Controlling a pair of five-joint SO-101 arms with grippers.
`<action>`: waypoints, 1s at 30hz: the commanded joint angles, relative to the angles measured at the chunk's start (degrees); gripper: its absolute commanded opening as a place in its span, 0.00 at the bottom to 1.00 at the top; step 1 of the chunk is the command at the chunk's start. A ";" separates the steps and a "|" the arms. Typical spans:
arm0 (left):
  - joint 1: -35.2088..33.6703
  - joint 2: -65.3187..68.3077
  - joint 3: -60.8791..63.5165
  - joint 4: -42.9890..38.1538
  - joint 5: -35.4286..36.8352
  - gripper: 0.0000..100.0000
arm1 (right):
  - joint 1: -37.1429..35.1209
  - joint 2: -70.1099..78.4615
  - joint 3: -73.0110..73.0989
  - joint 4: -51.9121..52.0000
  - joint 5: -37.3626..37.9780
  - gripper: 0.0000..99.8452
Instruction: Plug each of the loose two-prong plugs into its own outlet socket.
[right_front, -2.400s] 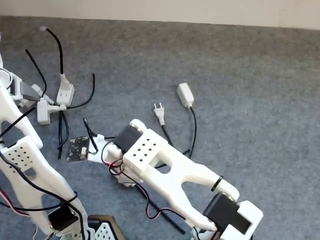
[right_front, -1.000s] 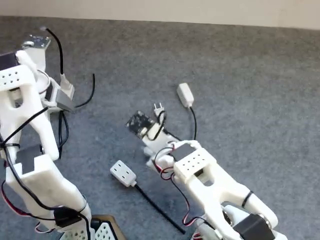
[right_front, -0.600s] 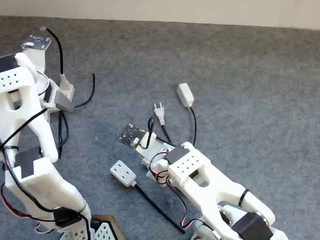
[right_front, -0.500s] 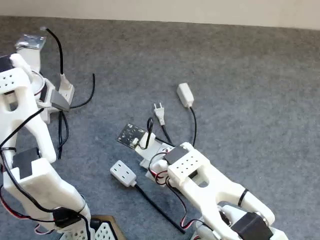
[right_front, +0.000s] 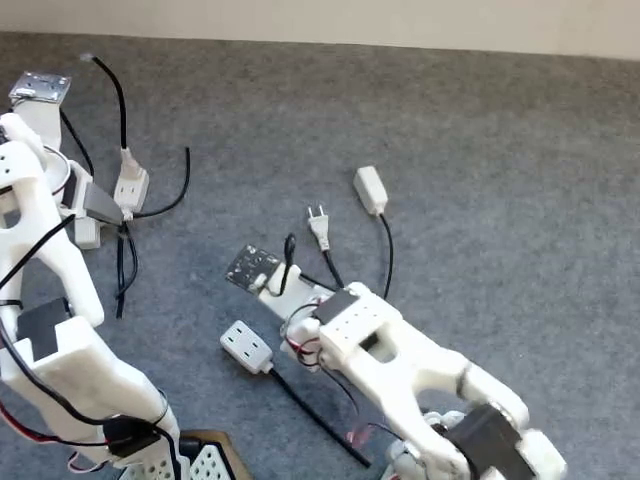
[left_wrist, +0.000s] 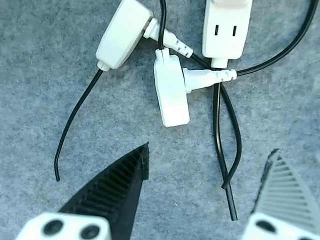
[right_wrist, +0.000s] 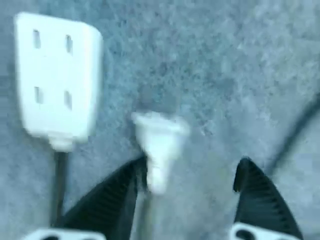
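By the right wrist view a white plug (right_wrist: 159, 142) is shown between the parted jaws of the right pincer (right_wrist: 192, 172), beside the outlet block (right_wrist: 57, 80); from above it is hidden by the arm. The left pincer (left_wrist: 210, 150) is spread wide above tangled sockets (left_wrist: 226, 30), empty.

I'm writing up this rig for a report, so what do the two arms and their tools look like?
The left arm and right arm are white plastic shells with grids of round holes, black motor blocks and loose black and red wires. Left tool: one black ribbed triangular finger, one grey. Right tool: both fingers black.
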 joint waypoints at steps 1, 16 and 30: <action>-0.66 -2.68 0.04 -0.79 -0.53 0.36 | -1.01 2.86 -6.73 4.44 -3.60 0.27; -1.54 -2.95 0.04 -0.79 -0.53 0.36 | -2.95 3.47 -13.14 12.88 -14.42 0.13; -2.51 -3.03 0.04 -0.35 -0.53 0.36 | -3.56 3.56 -13.05 16.31 -14.07 0.12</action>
